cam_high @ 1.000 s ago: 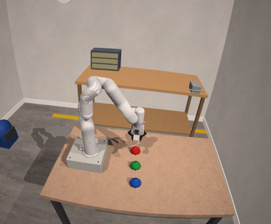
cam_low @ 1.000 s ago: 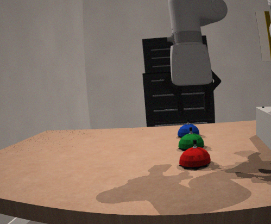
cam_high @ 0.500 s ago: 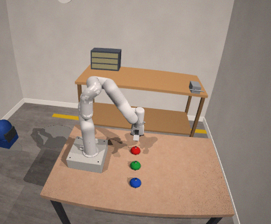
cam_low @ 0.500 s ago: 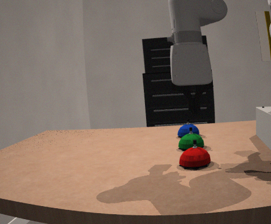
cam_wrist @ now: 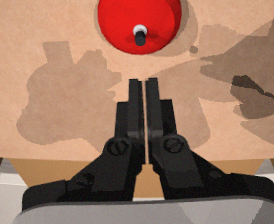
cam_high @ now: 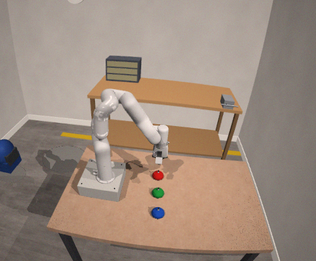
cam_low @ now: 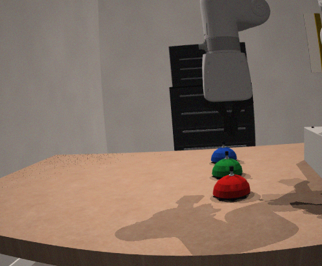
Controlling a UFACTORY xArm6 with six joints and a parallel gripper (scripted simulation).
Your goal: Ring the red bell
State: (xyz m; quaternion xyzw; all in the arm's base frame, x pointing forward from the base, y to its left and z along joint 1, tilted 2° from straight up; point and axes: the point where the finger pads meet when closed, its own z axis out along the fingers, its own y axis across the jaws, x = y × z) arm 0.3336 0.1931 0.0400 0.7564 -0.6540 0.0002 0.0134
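Three dome bells stand in a row on the wooden table (cam_high: 206,203) (cam_low: 80,194). The red bell (cam_high: 158,175) (cam_low: 231,188) (cam_wrist: 140,11) is nearest the arm's reach, with its small button (cam_wrist: 140,31) standing up. The green bell (cam_high: 158,192) (cam_low: 226,168) is in the middle and the blue bell (cam_high: 158,212) (cam_low: 223,155) is at the other end. My gripper (cam_high: 158,162) (cam_low: 230,133) (cam_wrist: 144,97) is shut with nothing between its fingers. It points down and hangs above the table, close beside the red bell, clear of its button.
The arm's grey base block (cam_high: 101,187) (cam_low: 321,155) stands on the table to the left of the bells. A wooden shelf table (cam_high: 174,92) with a drawer box (cam_high: 123,68) and a small grey box (cam_high: 227,101) stands behind. A black cabinet (cam_low: 193,106) is beyond the table.
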